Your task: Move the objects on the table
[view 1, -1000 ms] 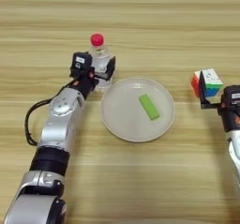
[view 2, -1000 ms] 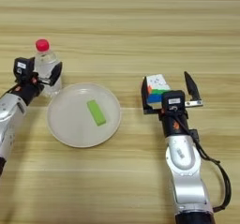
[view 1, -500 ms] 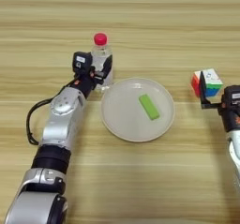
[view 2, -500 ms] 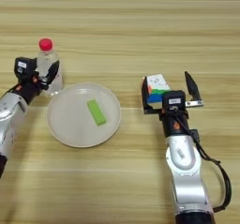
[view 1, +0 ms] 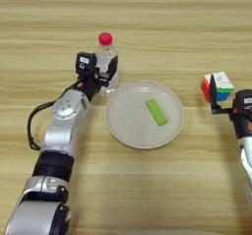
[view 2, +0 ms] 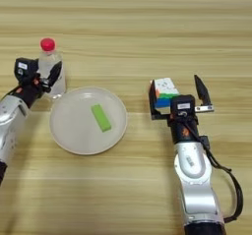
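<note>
While the left gripper [view 1: 104,74] grasps the bottle [view 1: 106,62] upright on the worktop [view 1: 147,13], just beside the plate [view 1: 123,126] holding a green block [view 1: 156,112], the right gripper [view 2: 177,95] rests spread wide, one finger beside the cube [view 2: 165,92].

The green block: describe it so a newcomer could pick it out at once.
Near the middle of the wooden table lies a round white plate. The green block lies flat on it, right of its centre. It is a plain green bar, unlike the multicoloured cube farther right.
</note>
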Motion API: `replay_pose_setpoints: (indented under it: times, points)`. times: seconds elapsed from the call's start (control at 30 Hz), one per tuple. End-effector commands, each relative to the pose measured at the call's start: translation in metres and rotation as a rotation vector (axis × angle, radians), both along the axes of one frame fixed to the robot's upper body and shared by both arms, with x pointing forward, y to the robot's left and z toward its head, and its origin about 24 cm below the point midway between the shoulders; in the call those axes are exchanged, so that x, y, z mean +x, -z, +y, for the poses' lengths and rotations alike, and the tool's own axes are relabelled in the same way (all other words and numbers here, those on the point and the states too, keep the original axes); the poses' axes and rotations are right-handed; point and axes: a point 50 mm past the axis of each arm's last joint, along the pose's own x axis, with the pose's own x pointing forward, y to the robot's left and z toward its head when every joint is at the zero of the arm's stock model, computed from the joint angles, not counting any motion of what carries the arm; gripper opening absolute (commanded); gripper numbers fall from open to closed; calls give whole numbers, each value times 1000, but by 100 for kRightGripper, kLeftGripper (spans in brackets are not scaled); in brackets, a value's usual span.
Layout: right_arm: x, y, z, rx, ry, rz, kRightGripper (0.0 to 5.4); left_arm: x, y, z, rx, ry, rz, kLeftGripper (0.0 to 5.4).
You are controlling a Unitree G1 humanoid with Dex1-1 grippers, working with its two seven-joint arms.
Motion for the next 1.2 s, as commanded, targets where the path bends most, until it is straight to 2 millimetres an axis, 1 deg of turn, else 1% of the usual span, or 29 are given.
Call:
replay_pose_setpoints:
  times: [0.03, 0.23, 0.33, 0.47, 0.63, 0.87, 1.03, 1.2]
  points:
    - [0, -3, 0, 1, 5, -16, 540, 1, -28, -1, -21, 17, -98, 295]
    - [0, -2, 1, 0, 4, -15, 540, -6, -44, -8, -37, 50, -139, 295]
    - [1, -2, 1, -1, 3, -15, 540, -17, -53, -17, -60, 114, -148, 295]
    - [1, -2, 2, 0, 3, -16, 540, -34, -57, -24, -63, 174, -134, 291]
    - [1, -3, 3, 0, 2, -17, 540, -49, -53, -27, -65, 205, -105, 291]
    - [1, -3, 3, -1, 1, -19, 540, -69, -39, -28, -74, 224, -47, 290]
    - [2, -4, 2, -2, 0, -20, 540, -79, -30, -27, -84, 220, -15, 289]
    - [2, -4, 2, -3, 0, -21, 540, -85, -22, -29, -100, 221, 19, 289]
